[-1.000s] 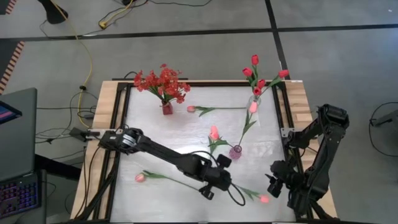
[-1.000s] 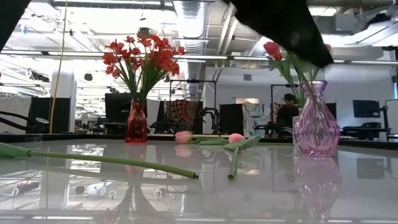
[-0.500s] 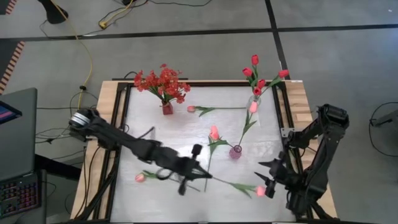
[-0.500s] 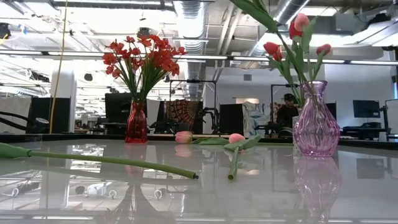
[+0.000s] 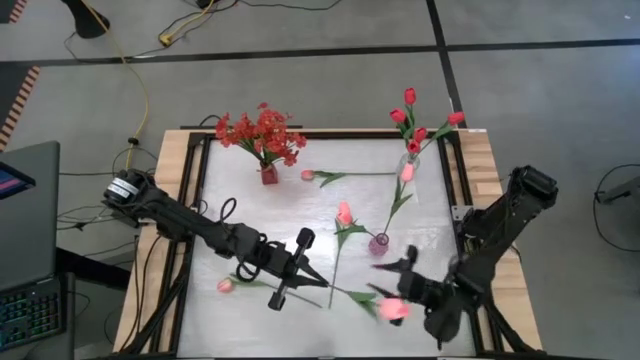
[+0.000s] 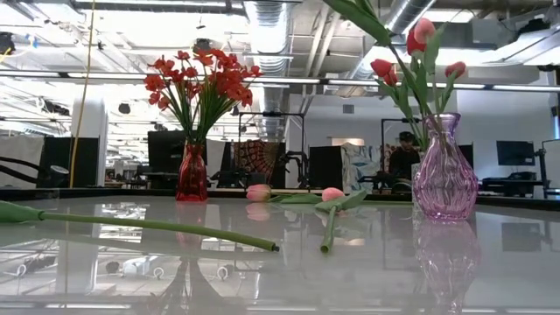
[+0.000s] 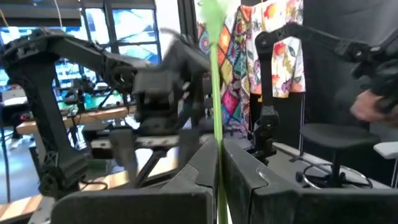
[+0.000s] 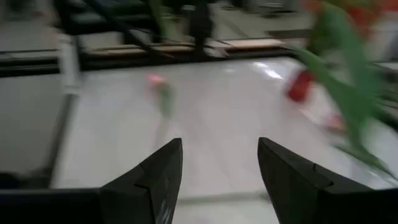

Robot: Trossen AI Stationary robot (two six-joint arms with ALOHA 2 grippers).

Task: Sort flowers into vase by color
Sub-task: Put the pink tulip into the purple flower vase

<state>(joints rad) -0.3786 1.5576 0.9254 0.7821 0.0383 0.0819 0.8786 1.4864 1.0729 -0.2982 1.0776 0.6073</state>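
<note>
A pink tulip [image 5: 393, 309] on a green stem is held by my left gripper [image 5: 320, 285], which is shut on the stem [image 7: 217, 93] over the near middle of the table. My right gripper [image 5: 388, 283] is open next to the bloom, with nothing between its fingers [image 8: 217, 155]. A second pink tulip [image 5: 225, 285] lies on its side near the left edge. Two more lie flat at the middle [image 5: 344, 213] and the far side [image 5: 308, 175]. The purple vase [image 5: 378, 244] holds a pink tulip [image 5: 407, 172]. My left gripper pinches the green stem [image 7: 217, 134] between its two fingers, well away from the bloom, with the fingers lying along it. The stem runs on past the fingers toward the table's right side and ends in the pink bloom [image 5: 393, 309]. The flower does not show on the table in the low view.
A red vase [image 5: 268, 173] with red blossom sprays stands at the far left. A clear vase [image 5: 408, 160] with red tulips stands at the far right. The lying tulip's long stem [image 6: 157, 226] crosses the near table. A wooden frame [image 5: 168, 200] edges the table.
My left gripper has moved toward the table's left edge, drawing the pink tulip by its stem away from the near right corner and off the table. My right gripper has swung from the near right corner toward the left and now stands beside the bloom.
</note>
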